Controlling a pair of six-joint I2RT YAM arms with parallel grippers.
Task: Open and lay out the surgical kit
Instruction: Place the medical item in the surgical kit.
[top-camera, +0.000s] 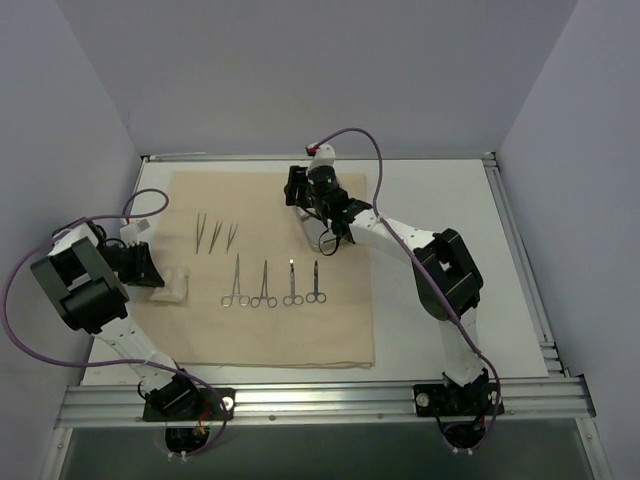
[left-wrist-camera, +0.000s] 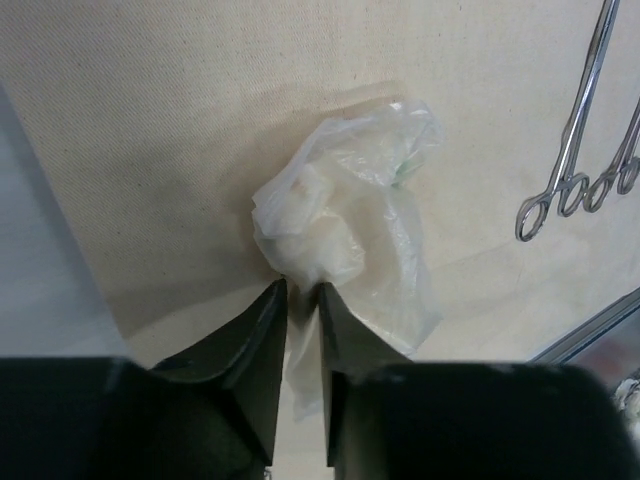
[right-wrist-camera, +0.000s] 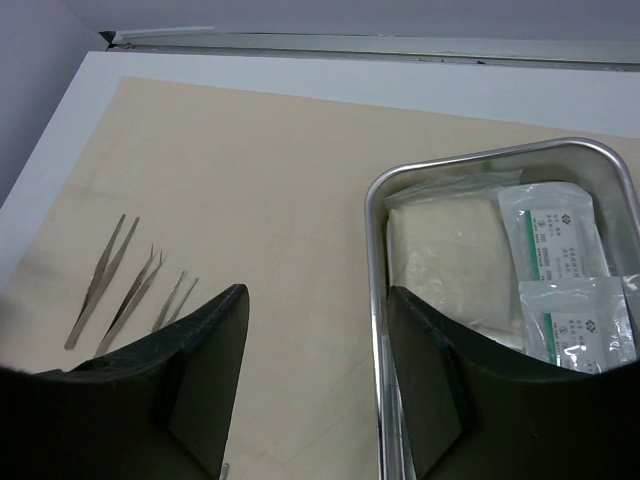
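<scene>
LEFT: my left gripper (left-wrist-camera: 302, 292) has jaws barely apart, film of the clear packet (left-wrist-camera: 350, 220) in the gap, grip untellable; packet lies on the cloth (left-wrist-camera: 150, 100), so I'd back off straight | RIGHT: my right gripper (right-wrist-camera: 315, 300) gapes empty, well above the tray (right-wrist-camera: 470, 159) wall; aim inward for the gauze (right-wrist-camera: 445, 260).

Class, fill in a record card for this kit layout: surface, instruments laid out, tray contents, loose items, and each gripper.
surface: beige cloth spread flat
laid out: three tweezers in a row; nearer the arms, four ring-handled instruments
tray: steel tray holds two printed packets and a white gauze pad
loose item: clear bag with white contents, near the cloth's left edge
left gripper: jaws nearly together at the bag; grip unclear
right gripper: open over the tray's rim
</scene>
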